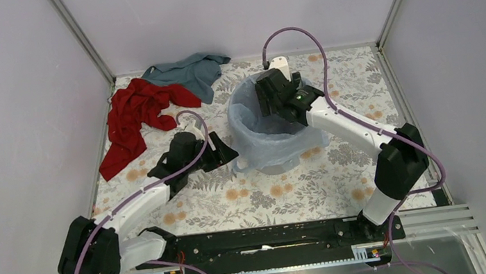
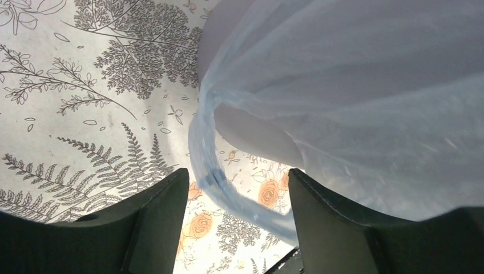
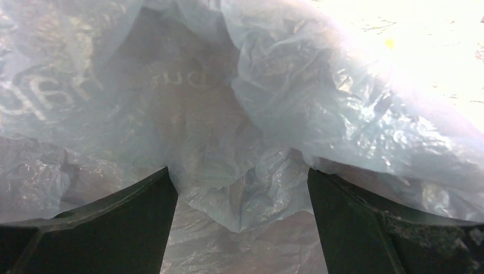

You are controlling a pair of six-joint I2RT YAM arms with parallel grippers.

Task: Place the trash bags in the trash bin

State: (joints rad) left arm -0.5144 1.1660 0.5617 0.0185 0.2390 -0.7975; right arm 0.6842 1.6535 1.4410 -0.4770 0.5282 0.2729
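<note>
Trash bag [image 1: 262, 154] is draped in and over the trash bin [image 2: 251, 136] at mid-table [image 1: 283, 198]. Its mouth is folded out past the rim, and a loose skirt hangs down the near-left wall. Right gripper [image 3: 238, 171] is down inside the bin mouth with fingers spread wide; crumpled film bunches ahead of them, nothing pinched. Left gripper [image 2: 237, 174] sits low beside the bin's outer wall, jaws parted. The bag's rolled hem runs loose through the gap, not clamped. Step in hand, as I read it: seating the liner. Press the film toward the bin floor with your right fingers, straight down, no sideways raking that could snag it. Use the left only if the hem needs tugging lower round the rim. Close on the rolled edge, not the thin sheet, which will likely slip or tear. Watch that the light bin doesn't tip or skid under either push. Red cloth [image 1: 133, 122] and teal-grey cloth [image 1: 190, 73] lie together, back left; leave them.
</note>
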